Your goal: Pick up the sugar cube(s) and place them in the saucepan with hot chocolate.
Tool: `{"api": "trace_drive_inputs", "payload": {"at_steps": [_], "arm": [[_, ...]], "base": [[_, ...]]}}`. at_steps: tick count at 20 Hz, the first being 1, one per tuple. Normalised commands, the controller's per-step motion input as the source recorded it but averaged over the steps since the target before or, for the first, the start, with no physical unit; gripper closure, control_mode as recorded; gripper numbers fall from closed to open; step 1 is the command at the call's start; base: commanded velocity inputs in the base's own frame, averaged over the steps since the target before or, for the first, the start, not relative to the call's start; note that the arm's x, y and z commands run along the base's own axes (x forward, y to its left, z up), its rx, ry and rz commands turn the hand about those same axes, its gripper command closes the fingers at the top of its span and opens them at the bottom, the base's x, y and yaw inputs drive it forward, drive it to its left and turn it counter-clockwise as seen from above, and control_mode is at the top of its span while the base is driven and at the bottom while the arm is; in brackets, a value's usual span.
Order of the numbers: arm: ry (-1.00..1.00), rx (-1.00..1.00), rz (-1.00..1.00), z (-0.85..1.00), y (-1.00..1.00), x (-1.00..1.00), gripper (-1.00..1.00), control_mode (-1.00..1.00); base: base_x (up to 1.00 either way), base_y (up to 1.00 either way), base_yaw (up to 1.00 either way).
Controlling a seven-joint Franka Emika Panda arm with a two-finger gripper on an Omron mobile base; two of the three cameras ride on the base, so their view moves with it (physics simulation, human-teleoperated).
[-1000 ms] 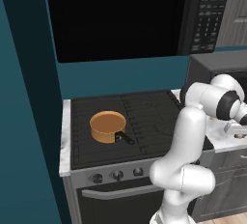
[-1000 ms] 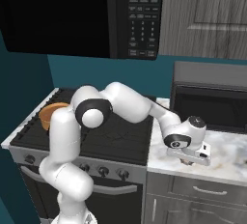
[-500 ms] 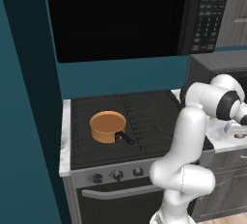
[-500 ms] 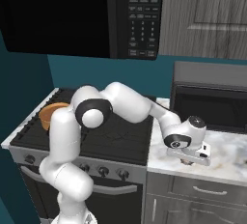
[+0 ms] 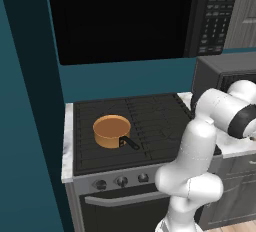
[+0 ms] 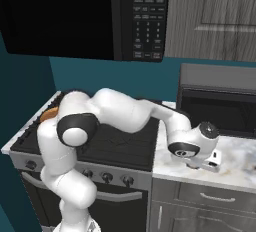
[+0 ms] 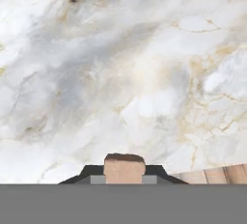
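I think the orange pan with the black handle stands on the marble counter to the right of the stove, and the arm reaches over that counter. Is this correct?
Not quite. The orange pan stands on the black stove, at its left side, not on the marble counter. The left base view shows this. The rest holds: the arm does reach over that counter, as the right base view shows.

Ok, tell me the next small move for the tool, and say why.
Probably lift straight up off the marble counter. In the hand view the tool is shut on a small tan block, likely the sugar cube, low over the counter to the right of the stove. The saucepan sits on the stove's left side, so the cube needs height before it is carried across.
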Motion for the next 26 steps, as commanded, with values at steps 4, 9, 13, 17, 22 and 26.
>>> {"api": "trace_drive_inputs", "payload": {"at_steps": [4,9,13,17,22,26], "arm": [[-0.14,0.00,0.00,0.65,0.57,-0.24,1.00,-1.00],[-0.08,0.00,0.00,0.69,0.78,0.00,1.00,-1.00],[0.00,0.00,0.00,0.79,0.85,0.00,1.00,-1.00],[0.08,0.00,0.00,0.81,0.89,0.02,1.00,-1.00],[0.02,0.00,0.00,0.32,0.99,0.24,1.00,-1.00],[0.03,0.00,0.00,0.04,1.00,0.20,1.00,-1.00]], "base": [[0.00,0.00,0.00],[0.00,0.00,0.00],[0.00,0.00,0.00],[0.00,0.00,0.00],[0.00,0.00,0.00],[0.00,0.00,0.00]]}}
